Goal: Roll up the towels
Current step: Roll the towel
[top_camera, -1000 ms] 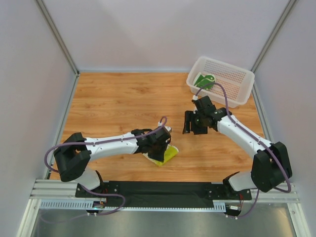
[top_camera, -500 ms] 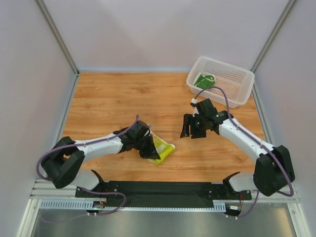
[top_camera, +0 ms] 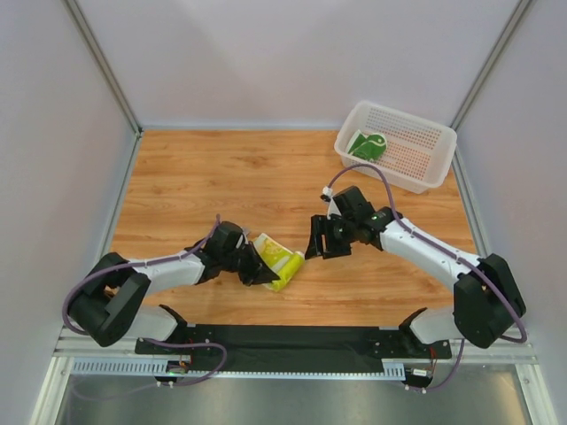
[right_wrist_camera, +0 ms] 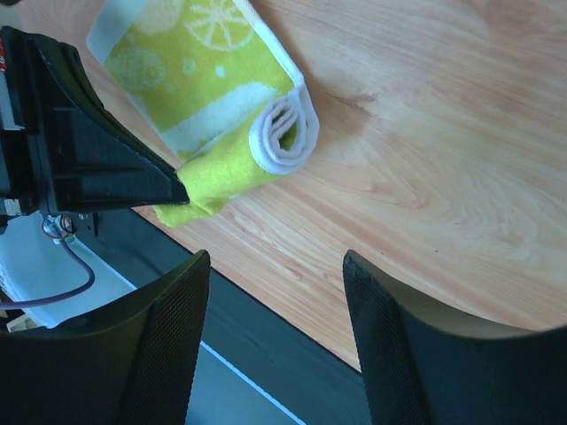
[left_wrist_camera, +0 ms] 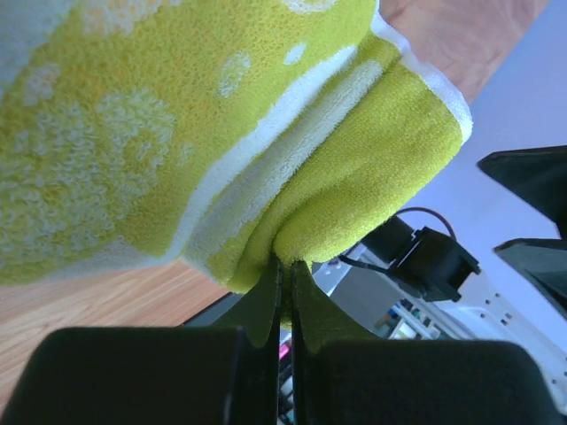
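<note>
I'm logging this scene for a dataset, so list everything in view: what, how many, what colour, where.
yellow towel: one, cream-yellow and lime, rolled, near middle of the table
green towel: one, dark green with white lines, inside the basket
basket: one, white, perforated, far right of the table
table: one, brown wood
left hand: black, shut on a corner of the yellow towel
right hand: black, open, just right of the yellow towel

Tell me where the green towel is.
In the top view, the green towel lies in the left end of the white basket, at the far right corner of the table.
</note>
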Robot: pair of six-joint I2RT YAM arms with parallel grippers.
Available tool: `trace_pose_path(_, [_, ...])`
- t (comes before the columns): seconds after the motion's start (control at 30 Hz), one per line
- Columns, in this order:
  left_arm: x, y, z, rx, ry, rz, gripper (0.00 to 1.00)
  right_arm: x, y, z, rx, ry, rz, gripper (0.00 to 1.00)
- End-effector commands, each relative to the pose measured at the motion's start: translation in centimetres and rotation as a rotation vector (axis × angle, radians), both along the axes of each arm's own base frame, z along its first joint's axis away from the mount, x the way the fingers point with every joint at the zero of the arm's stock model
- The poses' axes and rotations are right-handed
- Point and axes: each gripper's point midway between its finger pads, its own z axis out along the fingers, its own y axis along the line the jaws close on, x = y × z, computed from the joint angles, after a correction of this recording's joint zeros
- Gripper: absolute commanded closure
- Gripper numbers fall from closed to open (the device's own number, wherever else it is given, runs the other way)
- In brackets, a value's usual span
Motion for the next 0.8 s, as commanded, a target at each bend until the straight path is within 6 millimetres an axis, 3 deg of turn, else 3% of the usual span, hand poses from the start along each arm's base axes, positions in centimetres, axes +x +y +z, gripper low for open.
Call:
trace_pose_path(0.0, [0.8, -0.1, 1.0, -0.072, 0.015, 0.026, 1.00, -0.1, 2.1, -0.3, 0.055, 0.006, 0.012, 0.37])
trace_pose_path(0.27, [0.9, 1.0, -1.1, -0.078, 0.092, 0.068, 1.00, 0.6, 5.0, -2.3, 0.088, 0.008, 0.025, 0.39])
trace_pose_path(0.43, [1.1, 1.7, -2.1, -0.117, 0.155, 0.090, 1.00, 0.9, 5.6, -4.6, 0.077, 0.038, 0.014, 0.38])
trace_pose_path(0.53, [0.9, 2.2, -3.4, -0.146, 0.213, 0.115, 1.00, 1.1, 5.9, -5.5, 0.086, 0.042, 0.002, 0.38])
trace_pose_path(0.77, [1.1, 2.4, -4.0, -0.189, 0.231, 0.103, 1.00, 1.9, 7.2, -7.2, 0.130, 0.031, 0.000, 0.39])
